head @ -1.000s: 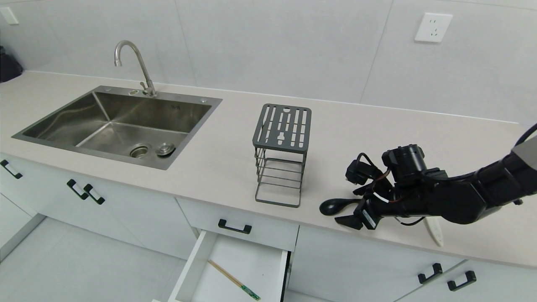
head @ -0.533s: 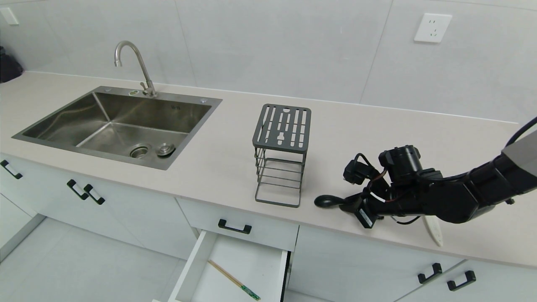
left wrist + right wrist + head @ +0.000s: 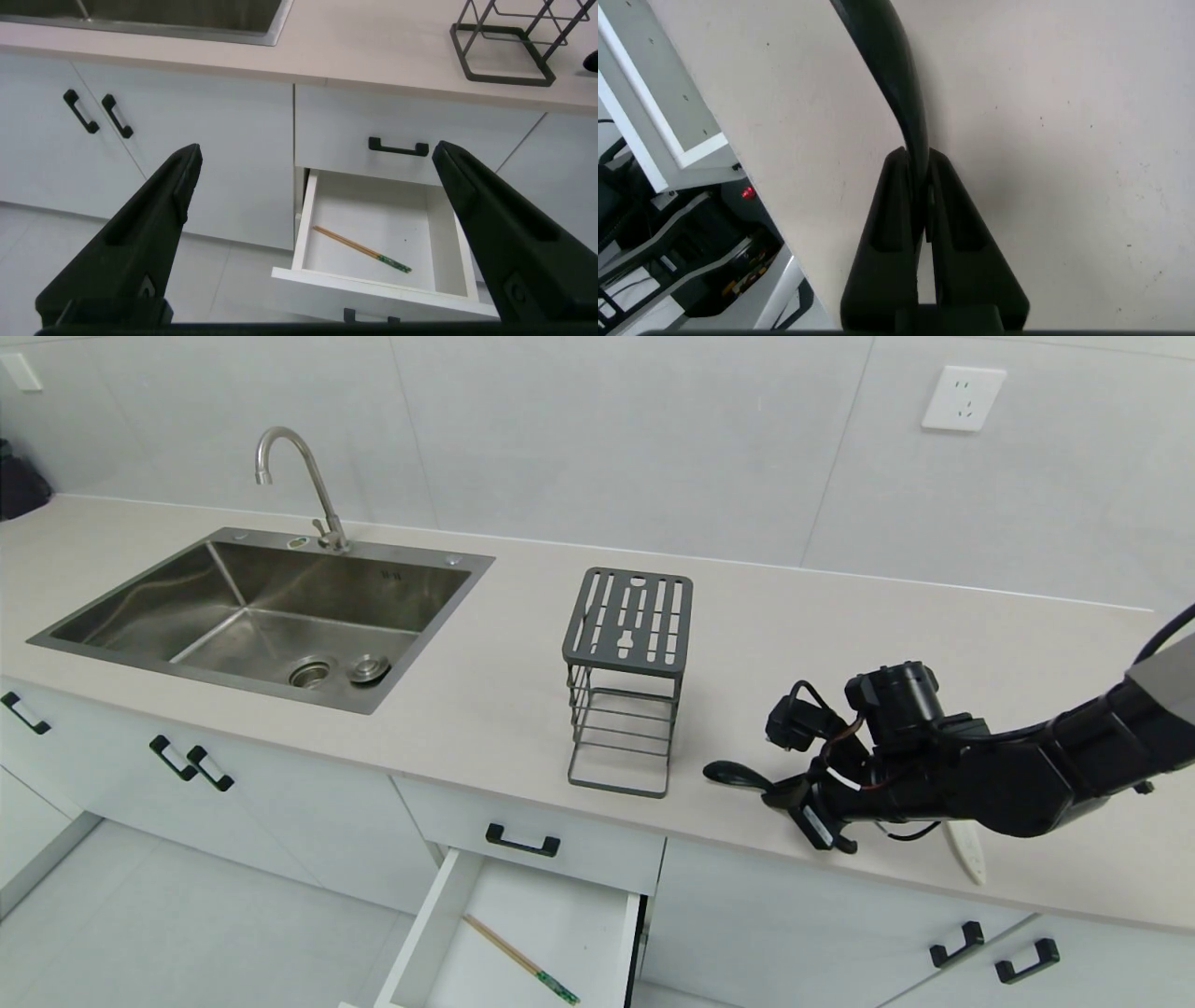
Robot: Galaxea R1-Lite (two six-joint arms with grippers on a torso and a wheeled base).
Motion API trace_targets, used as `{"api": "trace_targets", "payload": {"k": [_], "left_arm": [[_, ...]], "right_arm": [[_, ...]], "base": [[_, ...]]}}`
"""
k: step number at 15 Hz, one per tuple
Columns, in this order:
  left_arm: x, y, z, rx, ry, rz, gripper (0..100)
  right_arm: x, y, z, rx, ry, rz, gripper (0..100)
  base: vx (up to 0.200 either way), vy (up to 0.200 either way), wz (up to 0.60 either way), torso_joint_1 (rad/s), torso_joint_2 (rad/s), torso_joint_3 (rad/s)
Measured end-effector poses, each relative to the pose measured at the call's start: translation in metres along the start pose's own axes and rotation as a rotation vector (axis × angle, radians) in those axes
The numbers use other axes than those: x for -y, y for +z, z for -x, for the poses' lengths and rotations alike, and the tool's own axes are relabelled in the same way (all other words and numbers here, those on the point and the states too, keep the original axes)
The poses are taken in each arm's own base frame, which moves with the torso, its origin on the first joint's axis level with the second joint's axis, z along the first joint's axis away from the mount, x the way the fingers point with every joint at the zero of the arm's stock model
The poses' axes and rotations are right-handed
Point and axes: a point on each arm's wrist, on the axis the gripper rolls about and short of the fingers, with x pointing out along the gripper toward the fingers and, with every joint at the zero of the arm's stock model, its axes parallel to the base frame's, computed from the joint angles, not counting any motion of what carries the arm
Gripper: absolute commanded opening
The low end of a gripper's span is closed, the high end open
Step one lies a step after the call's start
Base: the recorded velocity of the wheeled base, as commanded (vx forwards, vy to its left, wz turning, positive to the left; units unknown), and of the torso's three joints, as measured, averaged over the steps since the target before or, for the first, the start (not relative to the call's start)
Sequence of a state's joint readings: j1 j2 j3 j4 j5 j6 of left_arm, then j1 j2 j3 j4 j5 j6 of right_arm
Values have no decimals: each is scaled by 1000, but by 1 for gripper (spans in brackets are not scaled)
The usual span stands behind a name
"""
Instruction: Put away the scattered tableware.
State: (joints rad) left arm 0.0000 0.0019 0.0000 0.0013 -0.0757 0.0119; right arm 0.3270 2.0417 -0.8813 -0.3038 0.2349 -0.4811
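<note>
A black spoon [image 3: 727,772] lies with its bowl toward the grey rack, near the counter's front edge. My right gripper [image 3: 795,800] is shut on the spoon's handle [image 3: 898,70], both fingers [image 3: 887,210] pressed against it low over the counter. My left gripper [image 3: 318,154] hangs open in front of the cabinets, above the pulled-out white drawer [image 3: 439,245], which holds a pair of chopsticks [image 3: 361,249]. In the head view the drawer [image 3: 439,933] sits below the rack with the chopsticks [image 3: 519,960] inside.
A grey wire rack [image 3: 625,681] stands mid-counter, left of the spoon. A white utensil [image 3: 967,852] lies under my right arm at the counter's front edge. The steel sink [image 3: 112,616] and faucet [image 3: 299,476] are far left. A wall socket [image 3: 963,397] is behind.
My right gripper has shut on the spoon's handle; a second ago its fingers stood apart around it. The spoon has shifted slightly left and its bowl now looks tilted.
</note>
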Motion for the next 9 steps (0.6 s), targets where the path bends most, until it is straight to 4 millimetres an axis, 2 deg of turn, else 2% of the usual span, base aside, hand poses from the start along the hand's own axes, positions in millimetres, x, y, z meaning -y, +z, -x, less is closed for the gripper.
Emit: {"api": "trace_targets", "payload": {"k": [9], "left_arm": [[0,0,0,0,0,0,100]], "right_arm": [[-10,6,34,53,-27,31,0]], "base": [[0,0,0,0,0,0]]}}
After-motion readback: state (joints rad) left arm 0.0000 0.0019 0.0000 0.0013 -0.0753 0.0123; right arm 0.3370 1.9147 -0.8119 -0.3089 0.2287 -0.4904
